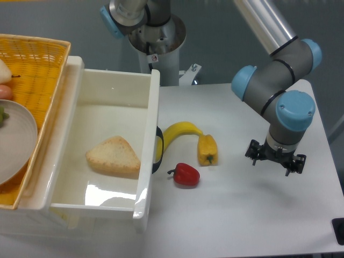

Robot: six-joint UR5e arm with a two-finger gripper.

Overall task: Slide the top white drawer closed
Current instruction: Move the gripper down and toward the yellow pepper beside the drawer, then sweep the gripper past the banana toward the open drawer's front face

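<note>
Top white drawer stands open, bread wedge inside.
The gripper fingers are spread wide; the drawer's black arched handle is half hidden behind its glossy front.

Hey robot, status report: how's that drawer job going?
Gripper empty, above the table, right of the drawer. Drawer wide open, bread inside. Banana, yellow pepper, red pepper lie by its front.

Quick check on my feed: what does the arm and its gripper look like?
The arm has grey joint housings with light blue round caps and a shiny silver tube link. The gripper is small and black, with dark fingers. No cables or markings are discernible.
</note>
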